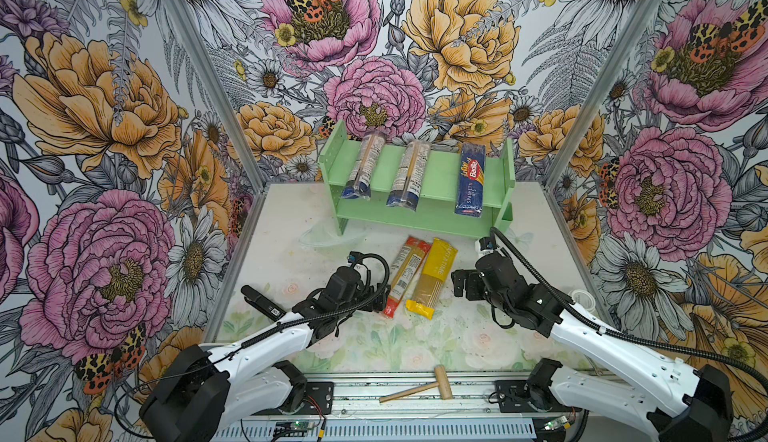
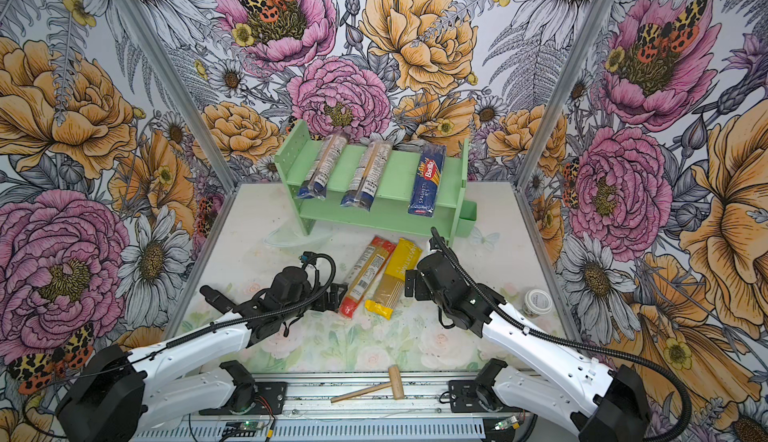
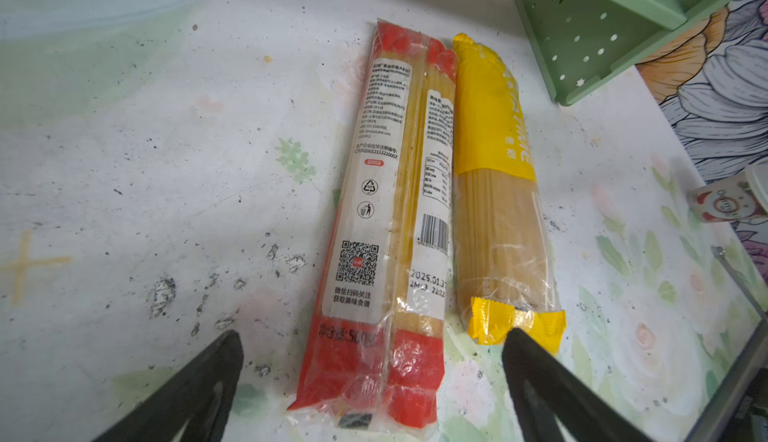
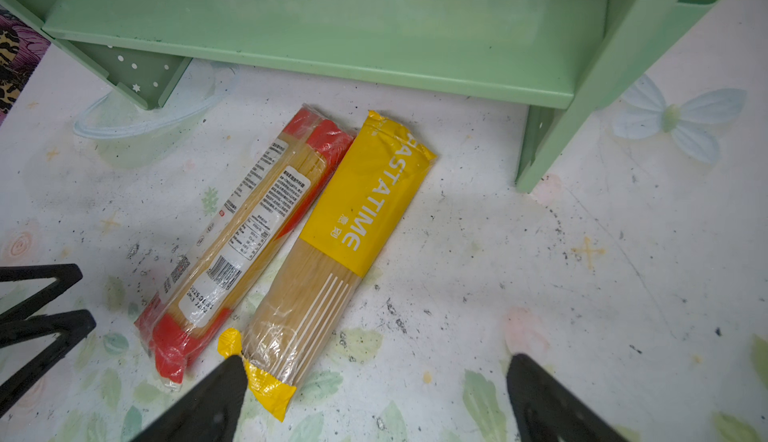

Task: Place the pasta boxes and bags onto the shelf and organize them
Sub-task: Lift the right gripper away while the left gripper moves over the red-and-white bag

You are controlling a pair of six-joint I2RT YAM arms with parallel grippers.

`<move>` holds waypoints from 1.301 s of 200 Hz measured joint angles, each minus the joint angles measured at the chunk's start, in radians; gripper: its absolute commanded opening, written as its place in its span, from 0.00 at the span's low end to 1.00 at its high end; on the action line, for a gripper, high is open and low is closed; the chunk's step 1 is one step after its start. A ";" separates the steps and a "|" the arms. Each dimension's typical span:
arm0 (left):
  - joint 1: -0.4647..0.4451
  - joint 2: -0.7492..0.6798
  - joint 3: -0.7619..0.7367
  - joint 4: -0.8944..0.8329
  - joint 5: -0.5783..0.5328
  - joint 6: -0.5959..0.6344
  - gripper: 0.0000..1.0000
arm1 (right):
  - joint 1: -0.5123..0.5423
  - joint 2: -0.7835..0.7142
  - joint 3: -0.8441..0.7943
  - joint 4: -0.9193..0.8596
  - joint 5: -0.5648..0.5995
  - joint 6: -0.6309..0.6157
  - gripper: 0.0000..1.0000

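Observation:
In both top views the mint-green shelf [image 1: 440,170] [image 2: 395,170] stands at the back of the table. Two clear blue-ended bags [image 1: 362,166] [image 1: 409,174] and a dark blue Barilla box [image 1: 471,180] lean across its tiers. A red-ended bag [image 1: 405,276] [image 3: 395,211] and a yellow bag [image 1: 432,278] [image 4: 353,228] lie side by side on the table in front. My left gripper [image 3: 374,334] is open, low over the table, with the red bag's near end between its fingers, untouched. My right gripper [image 4: 376,359] is open above the table, to the right of the yellow bag.
A small wooden mallet [image 1: 428,386] lies on the front rail. A small jar [image 1: 582,298] sits at the table's right edge. A pale pattern is printed on the table by the shelf's left leg. A green bin [image 2: 467,215] hangs on the shelf's right side.

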 measured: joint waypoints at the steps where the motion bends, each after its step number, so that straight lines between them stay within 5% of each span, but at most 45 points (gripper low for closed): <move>1: -0.001 0.001 0.000 0.000 0.000 0.002 0.99 | 0.000 0.000 0.000 0.000 0.000 0.000 1.00; 260: -0.111 0.359 0.158 0.011 -0.063 0.199 0.99 | -0.026 -0.040 -0.046 -0.016 0.001 0.005 0.99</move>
